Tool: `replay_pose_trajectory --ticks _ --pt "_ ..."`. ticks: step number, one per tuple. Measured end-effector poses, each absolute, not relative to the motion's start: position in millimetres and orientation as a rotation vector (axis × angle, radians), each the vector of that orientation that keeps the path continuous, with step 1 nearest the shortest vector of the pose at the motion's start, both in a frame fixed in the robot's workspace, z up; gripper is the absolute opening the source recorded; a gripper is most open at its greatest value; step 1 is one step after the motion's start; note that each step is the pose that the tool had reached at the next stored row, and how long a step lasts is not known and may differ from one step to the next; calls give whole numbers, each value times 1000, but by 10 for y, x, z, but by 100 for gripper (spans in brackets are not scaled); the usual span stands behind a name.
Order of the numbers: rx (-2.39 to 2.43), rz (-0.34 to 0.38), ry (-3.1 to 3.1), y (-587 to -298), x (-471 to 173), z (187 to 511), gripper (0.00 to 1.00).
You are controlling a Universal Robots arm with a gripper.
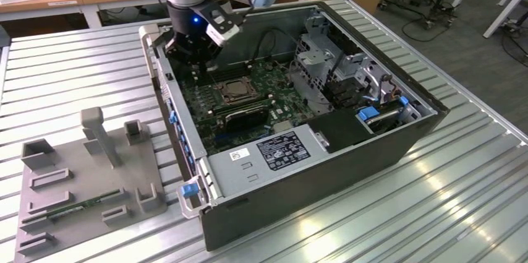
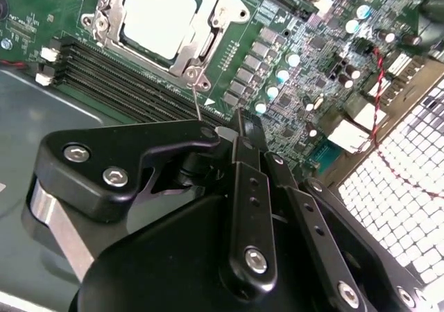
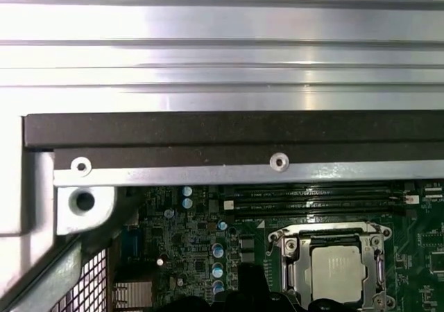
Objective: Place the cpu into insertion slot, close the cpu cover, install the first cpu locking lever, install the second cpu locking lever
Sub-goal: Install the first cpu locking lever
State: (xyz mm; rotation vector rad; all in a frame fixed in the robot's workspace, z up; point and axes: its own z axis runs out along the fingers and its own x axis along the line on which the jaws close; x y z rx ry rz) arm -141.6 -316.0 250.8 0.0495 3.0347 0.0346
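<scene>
The cpu (image 2: 158, 17) is seen lying flat in the insertion slot (image 1: 234, 91) on the green board (image 2: 291, 83). The cpu cover (image 2: 210, 40) is laid down around it, and the pale chip is seen through its window. The gripper (image 2: 232, 128) is held just beside the slot, inside the computer case (image 1: 330, 182). Its black tips are pressed together and nothing is held. A thin wire lever (image 2: 198, 98) is seen reaching from the cover's corner towards the tips.
</scene>
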Motion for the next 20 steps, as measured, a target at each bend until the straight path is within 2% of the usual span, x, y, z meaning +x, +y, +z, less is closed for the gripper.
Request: replay_pose_trajectory --ticks 20 --pt "57 69 3031 -3066 -1314 2474 11"
